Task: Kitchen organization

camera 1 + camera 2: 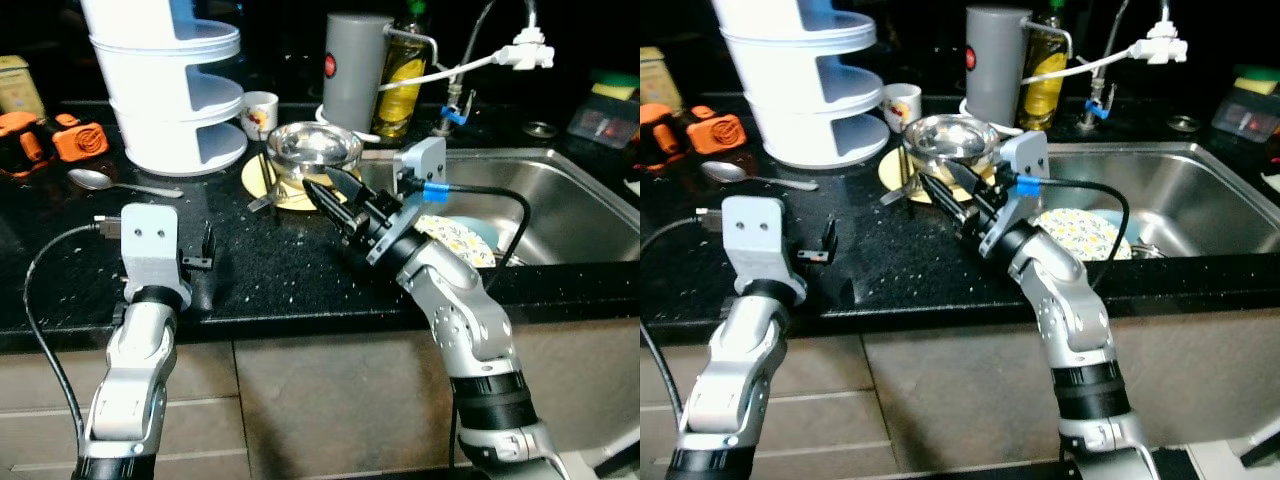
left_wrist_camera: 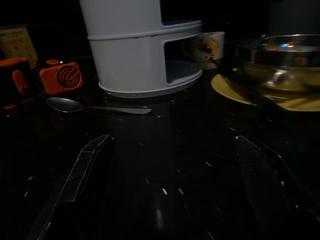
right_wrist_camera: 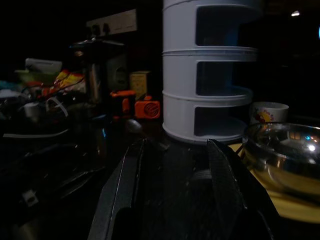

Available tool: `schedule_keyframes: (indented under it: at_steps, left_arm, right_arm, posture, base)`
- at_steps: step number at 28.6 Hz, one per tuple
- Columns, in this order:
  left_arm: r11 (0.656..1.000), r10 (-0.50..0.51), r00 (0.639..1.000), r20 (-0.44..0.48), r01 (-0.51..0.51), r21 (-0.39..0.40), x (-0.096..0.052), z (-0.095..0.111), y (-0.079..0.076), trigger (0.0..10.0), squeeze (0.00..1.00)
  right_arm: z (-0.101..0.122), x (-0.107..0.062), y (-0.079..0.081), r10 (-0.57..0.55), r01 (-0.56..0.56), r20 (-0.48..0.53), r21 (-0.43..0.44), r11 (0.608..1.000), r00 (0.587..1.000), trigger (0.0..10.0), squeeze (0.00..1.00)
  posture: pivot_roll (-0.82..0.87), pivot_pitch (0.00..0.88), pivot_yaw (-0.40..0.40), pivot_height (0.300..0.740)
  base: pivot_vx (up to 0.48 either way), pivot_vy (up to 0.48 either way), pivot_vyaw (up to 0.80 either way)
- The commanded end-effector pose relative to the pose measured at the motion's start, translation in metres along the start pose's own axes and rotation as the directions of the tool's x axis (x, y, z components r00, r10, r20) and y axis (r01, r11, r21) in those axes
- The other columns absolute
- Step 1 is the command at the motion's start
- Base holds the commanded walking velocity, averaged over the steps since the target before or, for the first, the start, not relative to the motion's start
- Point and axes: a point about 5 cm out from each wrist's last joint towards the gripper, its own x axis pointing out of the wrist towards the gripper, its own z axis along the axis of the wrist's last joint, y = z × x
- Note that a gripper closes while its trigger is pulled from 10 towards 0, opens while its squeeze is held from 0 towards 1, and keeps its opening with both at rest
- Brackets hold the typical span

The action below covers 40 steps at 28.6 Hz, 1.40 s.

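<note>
— Over the black counter [image 1: 250, 270], what is the left gripper [image 1: 203, 252] doing?
— Hovering low, fingers spread wide and holding nothing, well short of the spoon [image 1: 100, 180] and white tiered rack [image 1: 175, 90] lying beyond it.
— And the right gripper [image 1: 335, 200]?
— Its fingers are parted and empty, tips reaching just beside the shiny steel bowl [image 1: 312, 150], which is sitting on a yellow plate [image 1: 262, 180] ahead of them.

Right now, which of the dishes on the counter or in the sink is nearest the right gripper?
The steel bowl on the yellow plate: the right gripper hovers beside it, open. The white cup stands farther back.
</note>
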Motion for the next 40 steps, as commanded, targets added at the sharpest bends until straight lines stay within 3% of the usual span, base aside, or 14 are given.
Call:
schedule_keyframes:
  at_steps: [1,11,12,19,20,29,37,40]
  left_arm:
    - [1.0,-0.008,1.0,-0.021,0.008,0.0,0.0,-0.003,-0.004,10.0,0.0]
    - [1.0,-0.018,1.0,-0.025,0.018,-0.004,-0.001,-0.003,-0.007,10.0,0.0]
    - [1.0,-0.023,0.999,-0.028,0.023,-0.005,-0.001,-0.004,-0.008,10.0,0.0]
    - [0.999,-0.036,0.999,-0.036,0.037,0.005,-0.003,-0.006,-0.009,10.0,0.0]
    - [0.999,-0.043,0.998,-0.047,0.044,0.032,-0.005,-0.011,-0.008,10.0,0.0]
    - [0.993,-0.061,0.992,-0.107,0.071,0.091,-0.017,-0.03,-0.007,10.0,0.0]
    - [0.99,-0.091,0.987,-0.134,0.104,0.094,-0.018,-0.038,-0.012,10.0,0.0]
    - [0.988,-0.131,0.98,-0.15,0.141,0.06,-0.019,-0.044,-0.019,10.0,0.0]
  right_arm:
    - [-0.002,-0.003,0.001,0.003,-0.003,-0.01,-0.009,1.0,1.0,10.0,0.0]
    - [-0.02,-0.008,0.005,0.002,-0.002,-0.068,0.007,1.0,0.998,10.0,0.0]
    - [-0.031,-0.013,0.005,-0.008,0.01,-0.103,0.015,1.0,0.995,10.0,0.0]
    - [-0.048,-0.025,0.002,-0.026,0.03,-0.166,0.02,0.999,0.986,10.0,0.0]
    - [-0.058,-0.035,-0.002,-0.039,0.04,-0.208,-0.002,0.999,0.977,10.0,0.0]
    - [-0.072,-0.052,-0.008,-0.082,0.087,-0.264,0.005,0.996,0.961,10.0,0.0]
    - [-0.087,-0.063,-0.014,-0.152,0.157,-0.306,-0.008,0.988,0.94,10.0,0.0]
    - [-0.094,-0.07,-0.021,-0.212,0.215,-0.332,-0.027,0.976,0.919,10.0,0.0]
  posture:
    - [0.08,0.0,-0.053,0.74]
    - [0.08,0.0,-0.052,0.74]
    - [0.08,0.0,-0.051,0.74]
    - [0.08,0.0,-0.049,0.74]
    - [0.08,0.0,-0.049,0.74]
    - [0.08,0.0,-0.039,0.74]
    - [0.07,0.0,-0.035,0.74]
    - [0.06,0.0,-0.036,0.74]
  base:
    - [-0.382,0.0,0.0]
    - [-0.382,0.0,0.0]
    - [-0.375,0.0,0.0]
    - [-0.295,0.0,0.0]
    - [0.0,0.0,0.8]
    - [0.0,0.0,0.8]
    - [0.0,0.0,0.8]
    - [0.0,0.0,0.8]
